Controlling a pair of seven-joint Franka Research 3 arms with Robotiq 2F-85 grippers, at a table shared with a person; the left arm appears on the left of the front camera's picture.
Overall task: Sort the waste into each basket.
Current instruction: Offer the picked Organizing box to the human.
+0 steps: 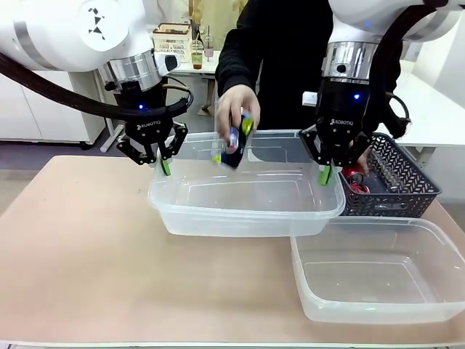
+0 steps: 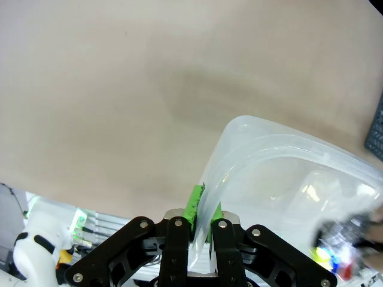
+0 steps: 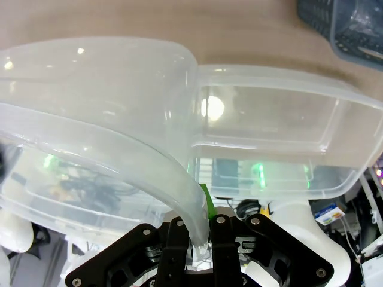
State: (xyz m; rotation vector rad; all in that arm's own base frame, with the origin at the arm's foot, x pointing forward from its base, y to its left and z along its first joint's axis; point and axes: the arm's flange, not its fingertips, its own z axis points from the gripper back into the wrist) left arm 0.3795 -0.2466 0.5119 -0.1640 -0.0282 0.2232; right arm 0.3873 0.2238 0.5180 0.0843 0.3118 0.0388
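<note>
Clamping the left end rim of a clear tub (image 1: pixel 247 212), the left pincer (image 1: pixel 164 167) has its green pads pressed tight on the plastic; the left wrist view shows the rolled rim (image 2: pixel 269 155) pinched between them (image 2: pixel 200 209). The right pincer (image 1: pixel 325 174) grips the same tub's right end rim the same way, jaws narrow on the thin wall (image 3: pixel 90 119) in its own wrist view (image 3: pixel 200 222). Over the tub's far rim, a person's hand (image 1: pixel 234 102) holds a dark packet with yellow-green print, blurred, tilted down toward the inside. A second clear tub (image 1: pixel 378 309) sits on the desk (image 1: pixel 87 247) just in front and to the right. Behind it, a dark grey lattice basket (image 1: pixel 407 185) holds a red can (image 1: pixel 354 179).
</note>
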